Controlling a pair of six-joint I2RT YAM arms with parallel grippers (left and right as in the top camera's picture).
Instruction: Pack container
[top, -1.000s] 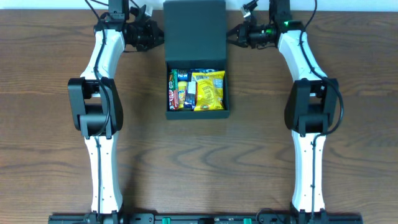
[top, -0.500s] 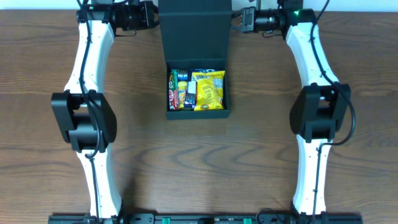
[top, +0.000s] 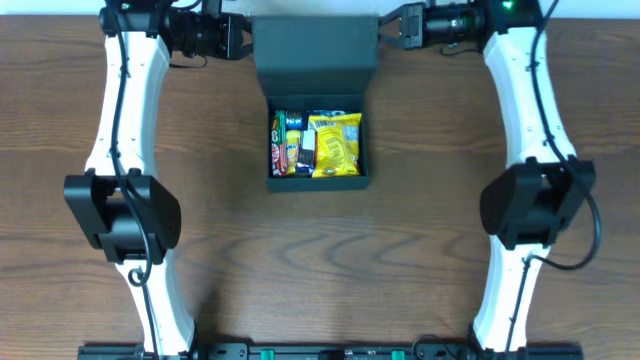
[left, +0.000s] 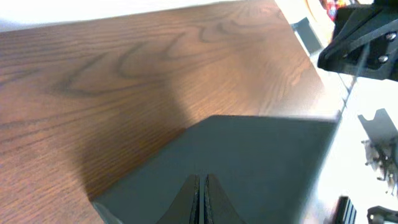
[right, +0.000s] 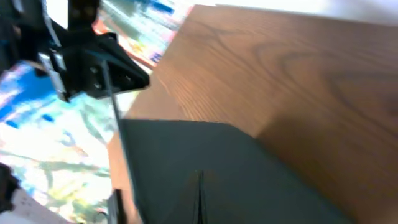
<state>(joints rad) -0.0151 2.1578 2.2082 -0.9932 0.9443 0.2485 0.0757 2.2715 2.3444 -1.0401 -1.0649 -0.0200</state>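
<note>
Overhead, the container (top: 318, 182) sits at the middle of the far half of the tabletop (top: 320, 270), a dark, matte square box with its open side up. Its hinged lid (top: 315, 55) stands up behind the opening, toward the far edge. Inside, a yellow snack packet (top: 335, 145) fills the right side. Several smaller packets (top: 288, 145) stand tight together on the left, touching it.

My left claw (top: 236, 38) is at the left edge of the lid and my right claw (top: 388, 30) is at the right edge, so the lid lies between the two. Both are clenched, the fingers drawn fully together. In the left wrist view, my two dark fingertips meet in a narrow point against the broad, dark face of the lid. The right wrist view shows the same from the other side. I cannot see any of the cardboard pinched between either pair, and I cannot tell whether the tips press on the lid or only rest at it.

Both arms reach far forward from their bases at the near edge, one down each side of the container and well apart from it. Past the lid, each wrist camera catches the other arm's black mount. Brown wood grain lies beside it. Blurred colours show beyond the tabletop's far edge, too soft to name.
</note>
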